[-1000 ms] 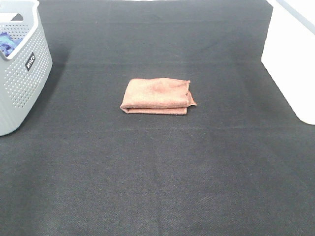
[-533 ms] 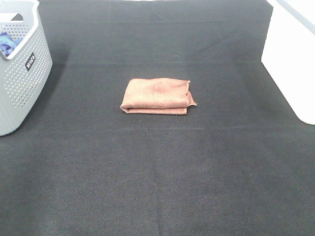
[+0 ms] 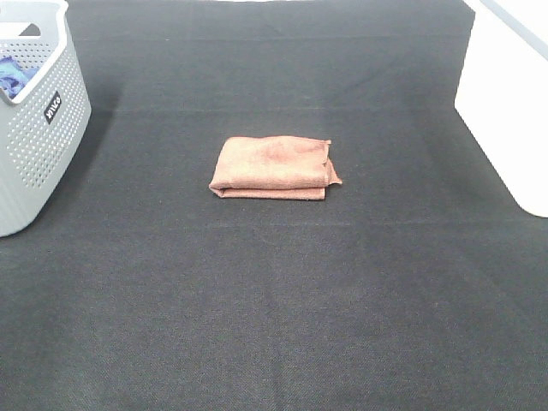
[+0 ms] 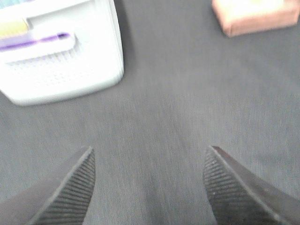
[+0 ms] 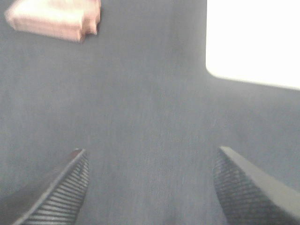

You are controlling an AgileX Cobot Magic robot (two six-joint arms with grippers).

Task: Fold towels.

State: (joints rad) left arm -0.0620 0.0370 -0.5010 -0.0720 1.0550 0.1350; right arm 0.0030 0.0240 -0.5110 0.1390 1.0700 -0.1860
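Grippers, two, seen only in the wrist views: left gripper (image 4: 149, 187) and right gripper (image 5: 150, 187), each with jaws spread wide and nothing between them, each held above bare black cloth surface (image 3: 274, 325). Nearest stretch of that surface is unoccupied from edge to edge in the high view. Towel (image 3: 274, 164), reddish-brown, is laid folded into a flat rectangle at mid-table, its layered edges shown along the near side and a loose corner projecting at its right end; it is well apart from both grippers. Basket (image 3: 34, 120), grey and perforated, is placed at the far left with blue fabric inside. Container (image 3: 505, 103), white, is placed at the far right.
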